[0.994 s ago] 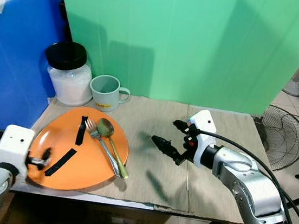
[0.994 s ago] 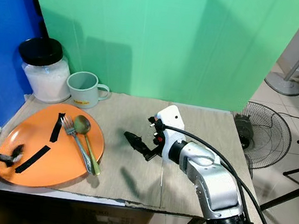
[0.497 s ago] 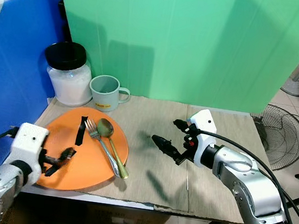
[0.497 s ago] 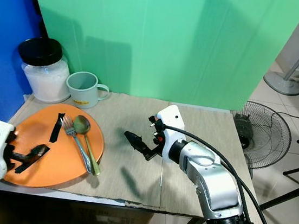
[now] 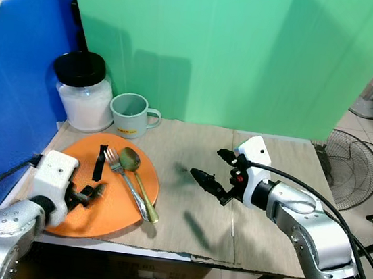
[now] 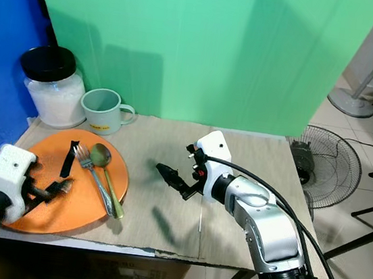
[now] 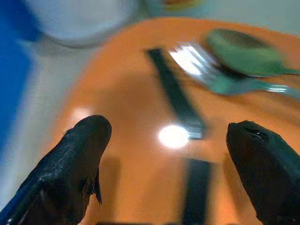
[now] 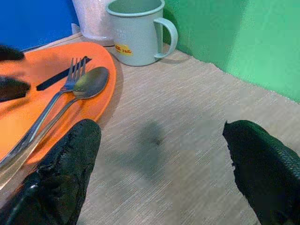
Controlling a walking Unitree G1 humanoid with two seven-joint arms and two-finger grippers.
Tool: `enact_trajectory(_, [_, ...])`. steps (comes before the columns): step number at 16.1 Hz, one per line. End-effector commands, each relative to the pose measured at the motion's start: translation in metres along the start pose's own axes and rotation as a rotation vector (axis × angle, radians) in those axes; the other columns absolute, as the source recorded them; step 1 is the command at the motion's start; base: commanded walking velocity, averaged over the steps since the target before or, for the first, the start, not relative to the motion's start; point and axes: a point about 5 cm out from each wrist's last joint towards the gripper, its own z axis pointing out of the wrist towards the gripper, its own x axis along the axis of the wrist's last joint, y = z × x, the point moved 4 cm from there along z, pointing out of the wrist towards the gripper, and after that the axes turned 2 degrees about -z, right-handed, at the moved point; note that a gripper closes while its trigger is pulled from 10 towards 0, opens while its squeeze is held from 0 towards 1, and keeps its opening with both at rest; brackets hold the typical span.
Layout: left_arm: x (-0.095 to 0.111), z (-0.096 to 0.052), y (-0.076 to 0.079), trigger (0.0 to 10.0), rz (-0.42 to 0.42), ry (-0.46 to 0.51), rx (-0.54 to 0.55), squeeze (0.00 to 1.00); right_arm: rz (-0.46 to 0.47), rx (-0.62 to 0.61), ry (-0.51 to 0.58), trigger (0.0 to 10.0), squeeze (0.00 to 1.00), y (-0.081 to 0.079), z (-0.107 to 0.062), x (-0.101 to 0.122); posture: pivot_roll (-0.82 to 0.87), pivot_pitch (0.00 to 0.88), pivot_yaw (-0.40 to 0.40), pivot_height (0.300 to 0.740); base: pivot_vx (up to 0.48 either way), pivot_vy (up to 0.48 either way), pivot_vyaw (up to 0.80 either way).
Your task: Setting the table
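From my head, little of the setting looks done: the fork (image 5: 126,178) and spoon (image 5: 136,177) lie together on the orange plate (image 5: 66,217) at the table's (image 5: 188,235) left end, with the mug (image 5: 131,114) and jar (image 5: 83,91) behind it. I judge the cutlery has yet to be laid beside the plate. My left gripper (image 5: 94,191) hovers low over the plate, fingers spread and empty, just left of the fork. My right gripper (image 5: 215,170) hangs open over bare table, well apart from the plate.

At my left wrist, the fingers (image 7: 70,164) stand parted over the plate, fork tines (image 7: 197,65) and spoon bowl (image 7: 243,47) ahead.

At my right wrist, parted fingers (image 8: 61,173) frame bare table, with the cutlery and mug beyond.
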Motion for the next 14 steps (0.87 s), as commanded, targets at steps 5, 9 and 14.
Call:
enact_trajectory(5, [-0.016,-0.01,-0.045,10.0,-0.064,-0.062,0.255,0.0,-0.06,0.146,-0.006,10.0,1.0,-0.013,-0.006,0.003,-0.04,0.0,-0.015,0.74,0.0,0.0,0.0])
enact_trajectory(9, [-0.015,-0.009,-0.029,10.0,-0.111,-0.037,0.161,0.0,-0.101,0.19,-0.035,10.0,0.15,-0.007,-0.016,0.001,-0.04,0.0,-0.01,0.74,0.0,0.0,0.0])
enact_trajectory(14, [-0.01,-0.004,-0.008,10.0,-0.148,-0.035,0.019,0.0,-0.099,0.206,-0.06,10.0,0.0,-0.003,-0.024,-0.005,-0.05,0.0,-0.001,0.74,0.0,0.0,0.0])
